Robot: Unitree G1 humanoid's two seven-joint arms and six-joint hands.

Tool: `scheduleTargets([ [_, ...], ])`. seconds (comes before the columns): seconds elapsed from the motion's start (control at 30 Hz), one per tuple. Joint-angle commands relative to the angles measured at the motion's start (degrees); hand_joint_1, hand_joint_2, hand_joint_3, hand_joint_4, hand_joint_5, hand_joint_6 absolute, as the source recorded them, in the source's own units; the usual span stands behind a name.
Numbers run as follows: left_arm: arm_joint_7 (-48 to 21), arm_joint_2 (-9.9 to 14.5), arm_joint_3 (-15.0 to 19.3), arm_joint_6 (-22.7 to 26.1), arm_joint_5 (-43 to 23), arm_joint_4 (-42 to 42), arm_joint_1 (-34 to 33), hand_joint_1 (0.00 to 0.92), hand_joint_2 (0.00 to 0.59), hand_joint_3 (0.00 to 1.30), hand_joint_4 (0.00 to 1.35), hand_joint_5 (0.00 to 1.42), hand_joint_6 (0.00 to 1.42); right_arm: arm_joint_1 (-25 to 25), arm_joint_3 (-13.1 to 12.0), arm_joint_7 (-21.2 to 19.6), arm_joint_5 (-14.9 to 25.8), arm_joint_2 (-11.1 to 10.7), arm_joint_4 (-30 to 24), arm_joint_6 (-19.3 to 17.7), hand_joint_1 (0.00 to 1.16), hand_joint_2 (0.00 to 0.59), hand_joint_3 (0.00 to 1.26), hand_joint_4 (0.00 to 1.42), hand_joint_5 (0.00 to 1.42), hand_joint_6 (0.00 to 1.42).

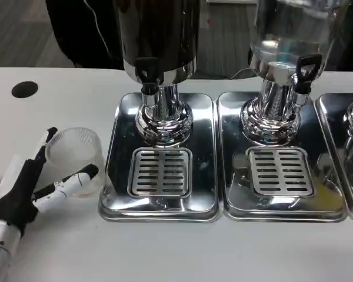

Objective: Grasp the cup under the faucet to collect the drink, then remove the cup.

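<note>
Left hand (32, 185) open around clear cup (76, 154), upright on table (165, 247), left of dark dispenser's tray (115, 194).

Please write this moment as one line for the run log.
left hand: open around cup | cup: on table, left of dark dispenser | drink: not collected

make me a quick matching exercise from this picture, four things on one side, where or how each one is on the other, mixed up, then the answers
Things:
1. clear plastic cup
2. dark drink dispenser
3. clear drink dispenser
4. left hand

Places or states:
A. on the middle chrome tray, black tap lever tilted
B. fingers around the cup, left of the trays
C. upright on the white table, not under any faucet
D. on the leftmost chrome tray, above a slotted drip grate

Pairs: 1-C, 2-D, 3-A, 4-B
</note>
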Motion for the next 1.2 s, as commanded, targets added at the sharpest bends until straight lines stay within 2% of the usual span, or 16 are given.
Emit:
scheduleTargets([
  [0.03, 0.74, -0.8, 0.33, -0.45, -0.77, -0.17, 0.28, 0.302, 0.119, 0.02, 0.13, 0.07, 0.02, 0.29, -0.72, 0.35, 1.42, 0.4, 0.26, -1.13, 0.74, 0.518, 0.41, 0.39, 0.31, 0.24],
  [0.33, 1.66, -0.57, 1.29, -0.97, -1.34, -1.79, 1.36, 0.269, 0.162, 0.17, 0.33, 0.17, 0.08, 0.16, -1.02, 0.98, 1.71, 1.01, 0.41, -1.63, 0.74, 0.517, 0.41, 0.39, 0.31, 0.24],
  [0.73, 3.85, -0.79, 2.99, -1.48, -1.52, -4.57, 3.05, 0.257, 0.174, 0.4, 0.45, 0.23, 0.12, 0.52, -1.67, 1.3, 2.09, 1.55, 0.74, -2.69, 0.75, 0.517, 0.41, 0.39, 0.31, 0.24],
  [1.2, 4.5, -2.07, 6.83, -1.67, -5.27, -7.07, 3.18, 0.261, 0.189, 0.46, 0.5, 0.26, 0.14, 0.92, -2.25, 1.79, 2.53, 2.03, 1.31, -3.8, 0.75, 0.517, 0.41, 0.39, 0.31, 0.24],
])
